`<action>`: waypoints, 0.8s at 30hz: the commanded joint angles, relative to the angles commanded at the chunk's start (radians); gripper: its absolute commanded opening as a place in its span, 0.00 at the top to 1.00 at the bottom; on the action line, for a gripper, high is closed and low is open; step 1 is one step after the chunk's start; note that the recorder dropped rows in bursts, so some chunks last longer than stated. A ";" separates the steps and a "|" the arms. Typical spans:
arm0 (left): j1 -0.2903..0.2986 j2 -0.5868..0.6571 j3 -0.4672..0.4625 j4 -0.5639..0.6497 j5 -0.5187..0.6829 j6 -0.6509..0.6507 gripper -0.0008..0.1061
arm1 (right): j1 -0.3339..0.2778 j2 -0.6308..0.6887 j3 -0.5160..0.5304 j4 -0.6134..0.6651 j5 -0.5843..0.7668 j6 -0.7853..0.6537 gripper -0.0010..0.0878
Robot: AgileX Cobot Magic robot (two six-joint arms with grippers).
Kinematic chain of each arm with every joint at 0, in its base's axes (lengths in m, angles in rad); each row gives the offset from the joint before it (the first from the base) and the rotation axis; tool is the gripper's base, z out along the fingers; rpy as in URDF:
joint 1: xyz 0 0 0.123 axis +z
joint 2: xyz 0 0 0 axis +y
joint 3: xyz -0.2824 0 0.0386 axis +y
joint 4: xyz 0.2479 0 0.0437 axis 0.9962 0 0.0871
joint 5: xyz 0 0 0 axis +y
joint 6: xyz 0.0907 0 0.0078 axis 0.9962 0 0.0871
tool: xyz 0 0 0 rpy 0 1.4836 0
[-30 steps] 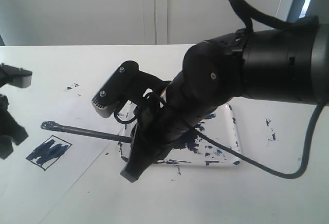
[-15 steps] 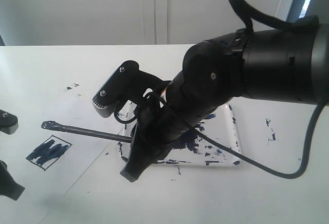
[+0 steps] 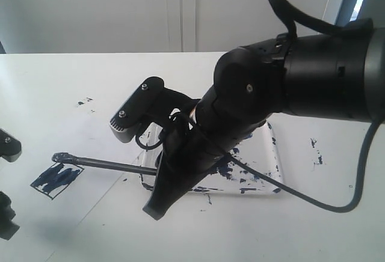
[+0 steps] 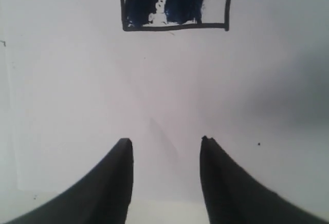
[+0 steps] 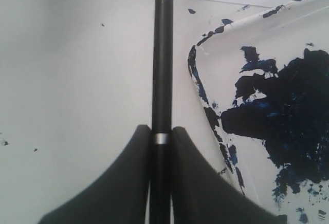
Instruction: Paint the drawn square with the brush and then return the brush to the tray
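Observation:
The brush (image 3: 108, 164) is a thin black stick whose dark tip (image 3: 58, 157) hangs just at the upper edge of the drawn square (image 3: 57, 179), which is smeared with dark blue paint. My right gripper (image 3: 156, 202) is shut on the brush's handle beside the tray (image 3: 272, 154). The right wrist view shows the brush (image 5: 162, 54) pinched between the fingers (image 5: 128, 183), with the paint-blotched tray (image 5: 198, 80) alongside. My left gripper (image 4: 165, 141) stands open and holds nothing, short of the drawn square (image 4: 175, 3). It sits at the left edge of the exterior view (image 3: 6, 184).
White paper covers the table (image 3: 90, 226). Stray paint specks lie at the back left (image 3: 83, 101) and right of the tray (image 3: 316, 151). A black cable (image 3: 313, 199) loops from the right arm over the table in front of the tray.
The brush tip has come down towards the square's upper edge as the right gripper shifted slightly. The left gripper has dropped and drawn back to the left edge.

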 joint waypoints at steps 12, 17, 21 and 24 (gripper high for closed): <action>0.018 0.037 0.038 -0.004 -0.063 -0.060 0.54 | 0.002 0.000 0.000 0.049 0.026 0.000 0.99; 0.018 0.054 0.038 -0.008 -0.088 -0.061 0.54 | 0.002 0.000 0.000 0.049 0.020 0.000 0.99; 0.018 0.053 0.038 -0.040 -0.102 -0.061 0.55 | 0.002 0.002 0.000 0.052 0.014 0.000 0.99; 0.018 0.053 0.038 -0.058 -0.101 -0.061 0.55 | 0.002 0.017 0.000 0.052 0.011 0.000 0.99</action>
